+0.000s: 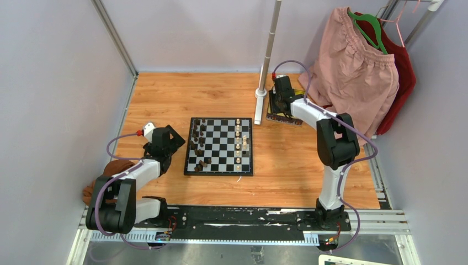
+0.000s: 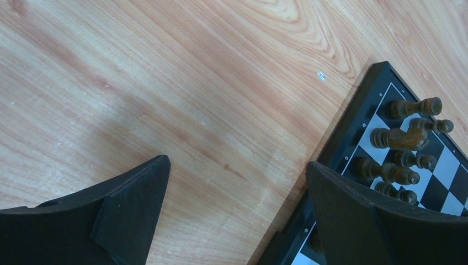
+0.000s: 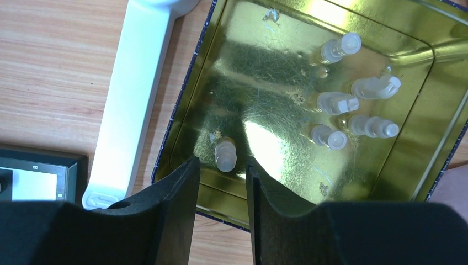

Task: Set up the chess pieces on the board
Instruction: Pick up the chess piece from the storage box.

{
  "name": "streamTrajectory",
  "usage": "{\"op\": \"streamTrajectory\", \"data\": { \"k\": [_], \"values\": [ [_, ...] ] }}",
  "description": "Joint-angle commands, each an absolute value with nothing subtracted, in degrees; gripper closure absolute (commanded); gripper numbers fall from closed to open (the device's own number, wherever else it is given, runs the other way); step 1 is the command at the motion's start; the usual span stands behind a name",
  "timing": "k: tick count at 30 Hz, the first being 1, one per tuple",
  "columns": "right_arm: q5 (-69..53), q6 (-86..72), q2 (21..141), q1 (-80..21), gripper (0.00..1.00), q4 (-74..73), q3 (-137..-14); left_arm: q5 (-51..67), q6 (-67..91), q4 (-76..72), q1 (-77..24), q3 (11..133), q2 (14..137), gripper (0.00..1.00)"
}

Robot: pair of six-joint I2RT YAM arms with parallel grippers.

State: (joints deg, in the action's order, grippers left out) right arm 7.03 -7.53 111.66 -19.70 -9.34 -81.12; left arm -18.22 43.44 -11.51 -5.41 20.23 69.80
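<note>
Right gripper (image 3: 222, 165) barely parted, empty, over a cream piece (image 3: 225, 152) in the far-edge tin (image 3: 276, 72) (light, slick: I'd pinch mid-stem); left gripper (image 2: 237, 163) wide open, empty.

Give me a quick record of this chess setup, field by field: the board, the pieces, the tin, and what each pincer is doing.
board: flat on the wooden table, between the arms
dark pieces: on the board's left columns
light pieces: on the board's right columns
tin: gold, open, six loose pieces inside
left pincer: open, empty, over bare table beside the board's edge
right pincer: over the tin, fingers either side of the nearest piece, not closed on it
</note>
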Motion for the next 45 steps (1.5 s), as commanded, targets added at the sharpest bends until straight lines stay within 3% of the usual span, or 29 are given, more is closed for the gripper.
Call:
{"op": "streamTrajectory", "data": {
  "k": [1,12,15,18,19,32,45],
  "values": [
    [6.9,-8.0,113.8,-20.4,0.59,-11.7,-83.7,-18.6,42.7,-12.4,-5.9,20.8,69.7,0.00],
    [6.8,-8.3,115.2,-20.4,0.64,-12.1,-83.9,-18.6,42.7,-12.5,-5.9,20.7,69.6,0.00],
    [7.2,-8.3,115.0,-20.4,0.76,-12.1,-83.7,-18.6,42.7,-12.4,-5.9,20.8,69.6,0.00],
    [7.8,-7.9,114.4,-20.4,0.97,-11.7,-83.6,-18.6,42.7,-12.4,-5.9,20.8,69.6,0.00],
    [8.1,-7.6,114.0,-20.4,0.98,-11.7,-83.8,-18.6,42.7,-12.5,-5.9,20.8,69.6,0.00],
    [11.9,-2.9,106.1,-20.3,1.00,-7.7,-83.3,-18.7,42.7,-12.4,-5.9,20.6,69.4,0.00],
    [7.4,-0.8,101.3,-25.2,1.00,-9.6,-81.5,-18.7,42.7,-12.4,-5.9,20.5,69.3,0.00]
  ]
}}
